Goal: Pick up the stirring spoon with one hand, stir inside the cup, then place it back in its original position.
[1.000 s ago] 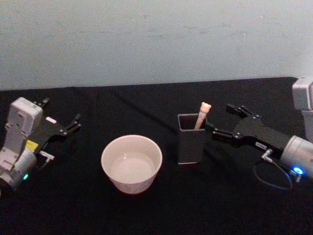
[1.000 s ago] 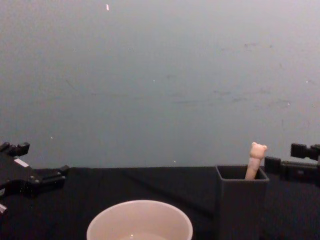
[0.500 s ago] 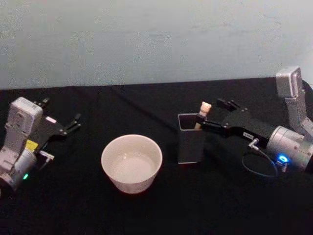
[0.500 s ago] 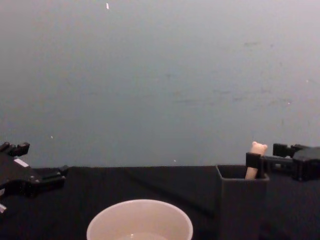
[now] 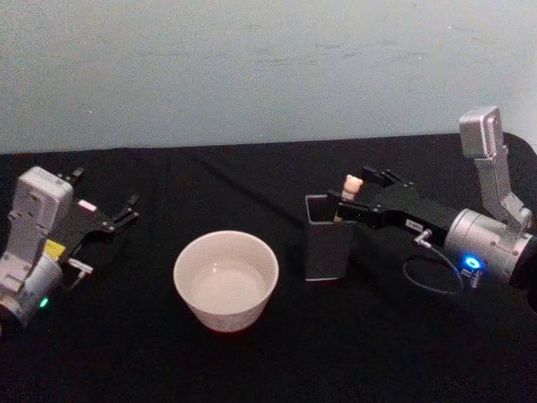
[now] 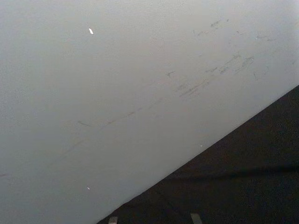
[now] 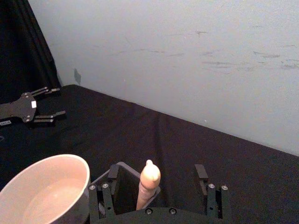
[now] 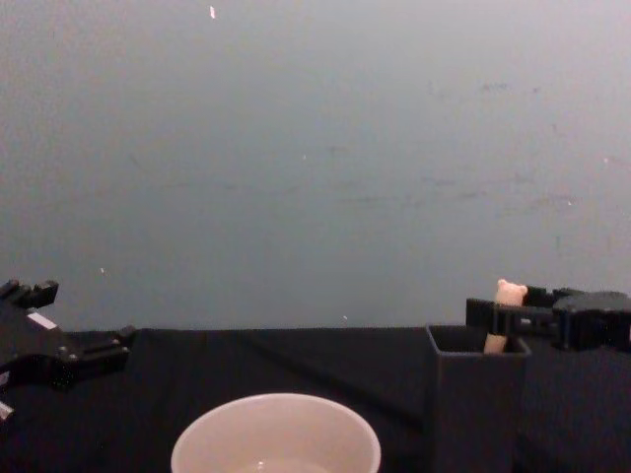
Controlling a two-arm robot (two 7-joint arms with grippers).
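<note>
stirring spoon [image 5: 351,188] in holder [image 5: 327,248] sits between spread fingers of right gripper [image 7: 157,171], ungripped; grasp step: close, then lift straight. left gripper [image 5: 102,193] idles open at left edge.

Stirring spoon [image 5: 351,186] shaft inside holder [image 5: 327,252]

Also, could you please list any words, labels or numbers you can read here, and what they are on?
No text here can be read.
White label on the left gripper: too small to read.
Yellow sticker behind the left gripper: too blurred to read.
Small pale label on the right gripper: too small to read.
</note>
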